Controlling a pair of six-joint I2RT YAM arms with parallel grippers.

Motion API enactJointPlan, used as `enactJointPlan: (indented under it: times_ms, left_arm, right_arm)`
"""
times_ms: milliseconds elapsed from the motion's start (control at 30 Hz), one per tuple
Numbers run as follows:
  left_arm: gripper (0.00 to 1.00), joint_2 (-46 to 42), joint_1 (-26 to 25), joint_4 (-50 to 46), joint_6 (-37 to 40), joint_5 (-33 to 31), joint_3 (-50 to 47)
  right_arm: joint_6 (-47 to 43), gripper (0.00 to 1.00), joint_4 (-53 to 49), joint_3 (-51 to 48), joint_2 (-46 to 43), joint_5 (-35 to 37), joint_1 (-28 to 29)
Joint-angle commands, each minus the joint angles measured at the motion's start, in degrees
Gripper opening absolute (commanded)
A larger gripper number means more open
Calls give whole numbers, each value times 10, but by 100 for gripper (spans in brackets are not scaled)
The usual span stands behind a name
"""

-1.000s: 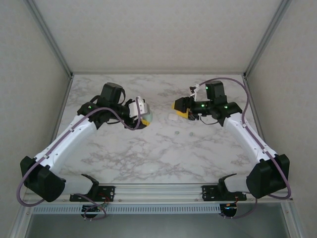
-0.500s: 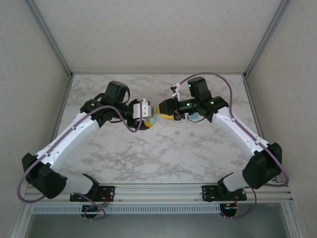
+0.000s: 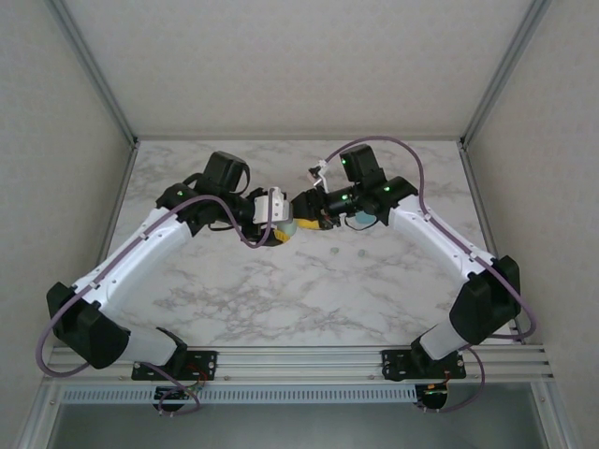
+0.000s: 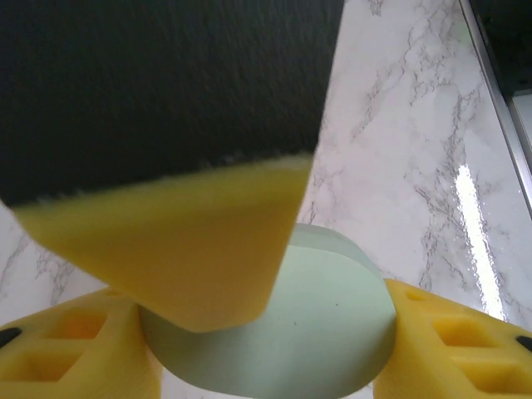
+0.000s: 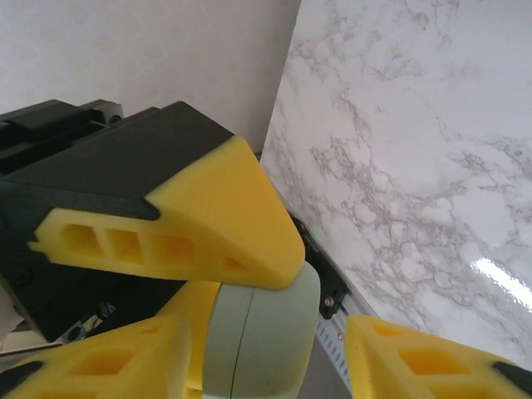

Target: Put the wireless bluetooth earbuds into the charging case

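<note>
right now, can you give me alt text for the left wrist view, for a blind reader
Close up, a mint green charging case is clamped between the left gripper's two yellow fingers. A yellow finger of the right gripper, on a black body, juts in from the upper left across the case, with the white marble table behind.

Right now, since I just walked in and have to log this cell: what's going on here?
Over the middle of the marble table, the left gripper holds a mint green charging case between its yellow fingers. The right gripper, facing it, straddles the same case with jaws open, a gap showing on one side.
</note>
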Motion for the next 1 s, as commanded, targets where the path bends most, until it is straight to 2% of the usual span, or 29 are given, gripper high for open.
enactJointPlan:
  times_ms: [0, 167, 200, 300, 400, 433, 533, 633, 800, 867, 967]
  left_arm:
    - [47, 9, -8, -18, 8, -3, 20]
    - [47, 14, -10, -26, 15, -13, 24]
    - [48, 14, -11, -25, 13, -16, 24]
    - [57, 11, -11, -8, -2, -30, 16]
    - [73, -5, -12, 54, -58, -56, -10]
    - [76, -12, -11, 81, -87, -65, -21]
    - [78, -36, -6, 166, -196, -107, -49]
    - [81, -64, -3, 253, -314, -134, -92]
    - [81, -106, -4, 405, -523, -180, -182]
    - [81, -117, -5, 443, -594, -189, -207]
    - [81, -121, -16, 493, -643, -177, -227]
  right_arm:
    - [-9, 48, -18, 26, 14, -17, 7]
    - [-16, 38, -32, 35, 28, -12, 9]
    - [-15, 34, -30, 35, 30, -10, 9]
    - [-13, 26, -30, 34, 27, 12, 9]
    - [8, 22, 4, 18, 10, 42, 7]
    - [20, 20, 22, 8, 2, 57, 6]
    - [73, 19, 93, -39, -33, 106, -7]
    - [156, 18, 228, -113, -72, 146, -19]
    - [285, 18, 407, -219, -136, 254, -20]
    - [320, 18, 436, -243, -152, 287, -20]
    - [345, 19, 441, -253, -168, 304, -20]
